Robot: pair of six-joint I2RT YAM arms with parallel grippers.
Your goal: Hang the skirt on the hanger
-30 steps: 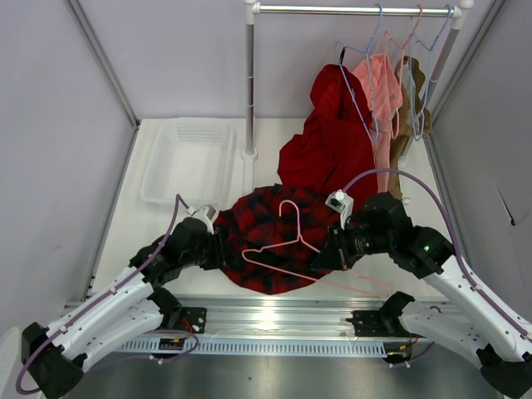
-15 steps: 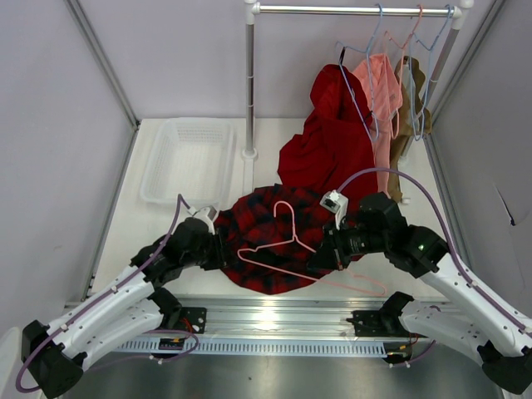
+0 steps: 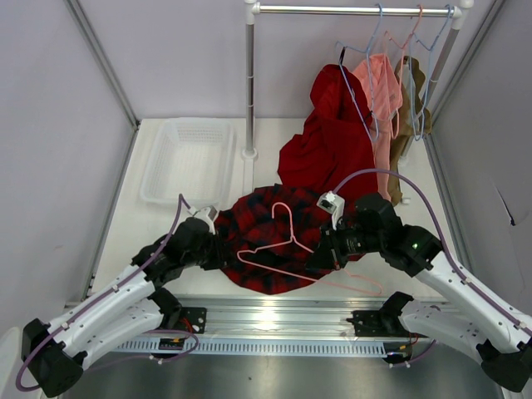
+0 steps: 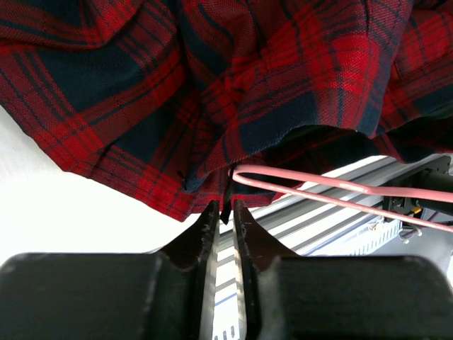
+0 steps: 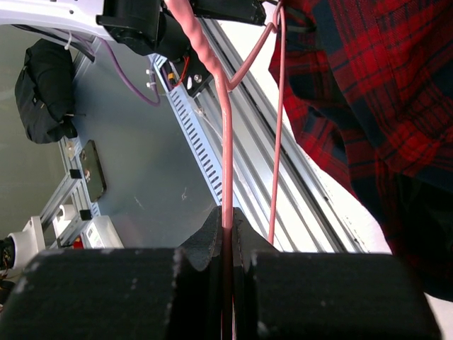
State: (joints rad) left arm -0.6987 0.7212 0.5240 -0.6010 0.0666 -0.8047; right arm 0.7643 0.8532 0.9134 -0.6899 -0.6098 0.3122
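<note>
The red and navy plaid skirt (image 3: 266, 237) lies bunched at the table's near middle. It fills the top of the left wrist view (image 4: 212, 92) and the right of the right wrist view (image 5: 382, 106). The pink wire hanger (image 3: 287, 241) is held over it, hook to the back. My left gripper (image 3: 218, 247) is shut on the skirt's thin black strap. My right gripper (image 3: 320, 256) is shut on the hanger's wire (image 5: 227, 177), at the skirt's right side. The hanger's left corner shows in the left wrist view (image 4: 283, 180).
A white basket (image 3: 189, 158) stands at the back left. A rail stand (image 3: 249, 83) at the back carries a plain red garment (image 3: 332, 141), a salmon-pink garment (image 3: 381, 87) and light blue hangers (image 3: 366, 50). A metal rail (image 3: 274, 320) runs along the near edge.
My right gripper has moved left with the hanger, carrying its left corner further over the skirt. The left gripper has stayed in place at the strap.
</note>
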